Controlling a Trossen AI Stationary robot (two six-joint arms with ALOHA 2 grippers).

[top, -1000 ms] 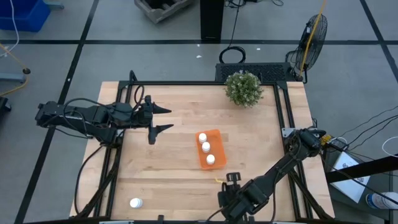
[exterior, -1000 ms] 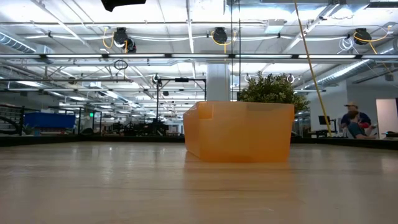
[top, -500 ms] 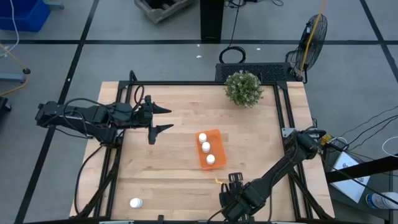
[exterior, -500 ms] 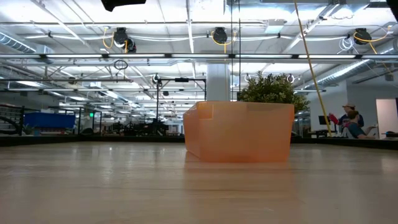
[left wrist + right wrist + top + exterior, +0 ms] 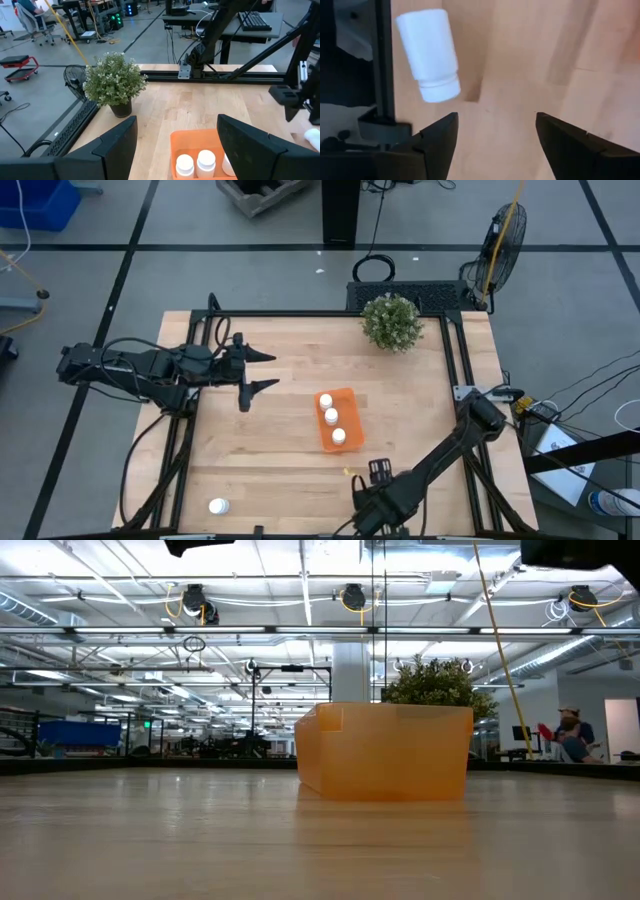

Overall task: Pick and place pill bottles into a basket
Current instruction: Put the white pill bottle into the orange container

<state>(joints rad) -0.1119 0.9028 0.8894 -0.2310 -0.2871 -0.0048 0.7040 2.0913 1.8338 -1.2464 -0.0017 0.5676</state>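
The left gripper [image 5: 258, 370] hangs wide open over the table's left side, and a lone pill bottle [image 5: 217, 506] lies near the front left corner. Three bottles [image 5: 331, 416] sit in the orange tray [image 5: 348, 408]. Near it, the right gripper [image 5: 496, 116] has just spread wide and empty, with a fallen bottle [image 5: 430, 55] lying ahead, likely its next pick

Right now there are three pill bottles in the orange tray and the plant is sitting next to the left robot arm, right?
Almost. The orange tray does hold three pill bottles, but the plant is not next to the left arm. The high view shows it at the table's far edge toward the right side, while the left gripper hovers over the table's left part.
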